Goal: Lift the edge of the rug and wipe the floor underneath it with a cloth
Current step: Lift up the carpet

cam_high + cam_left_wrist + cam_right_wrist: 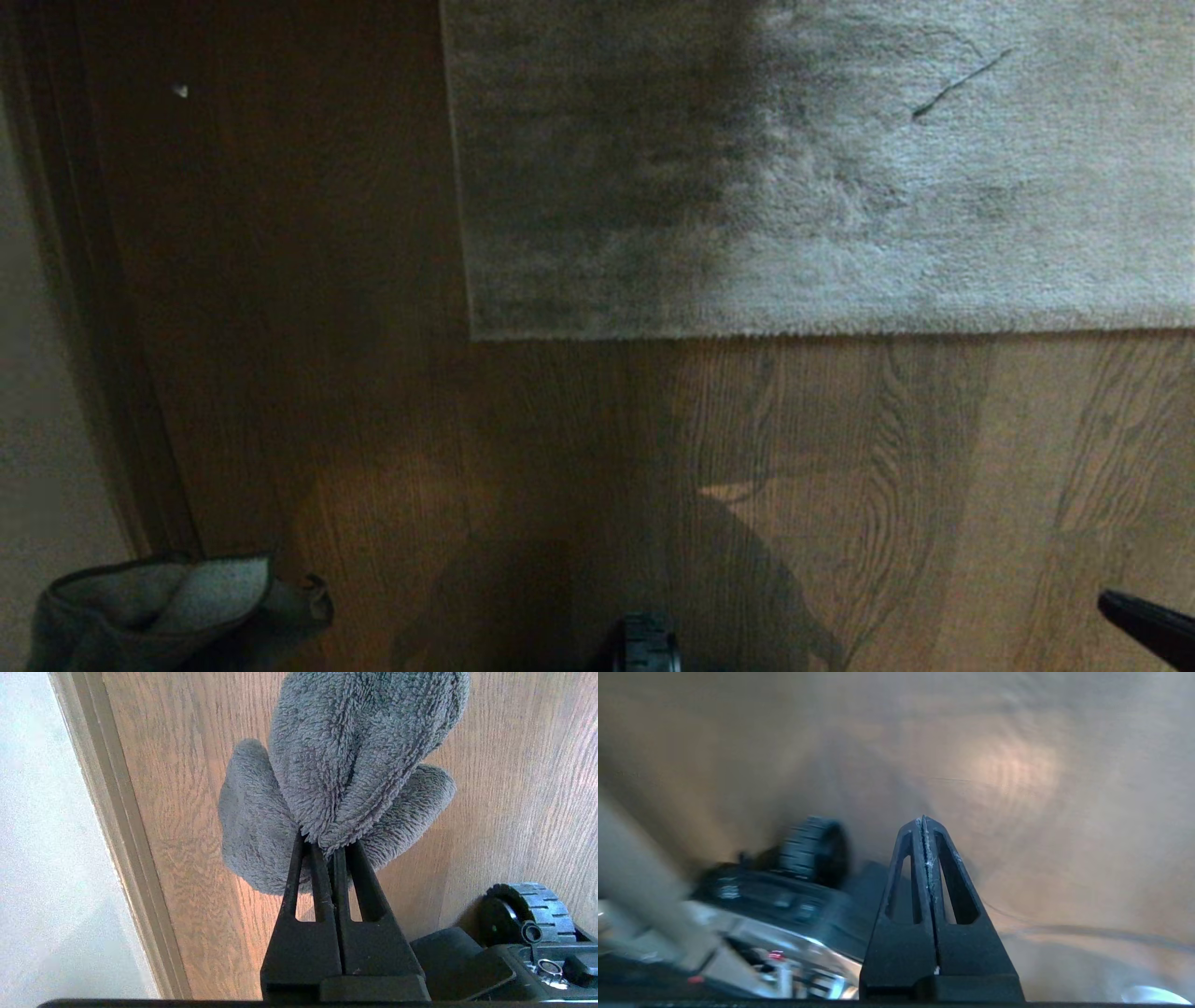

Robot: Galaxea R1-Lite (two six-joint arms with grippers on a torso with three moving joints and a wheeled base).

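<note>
Rug [822,168] flat on the floor [747,485], well ahead of both tools, hem straight. Left tool [331,847]: pinching the cloth [345,765], bunched above the floor, beside the skirting [117,826]. Right tool [924,826]: pressed together, empty, over bare floor near the base wheel [812,849].

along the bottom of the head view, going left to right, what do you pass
cloth held by the left claw → robot's wheel → tip of the right claw, all over the floor
</note>
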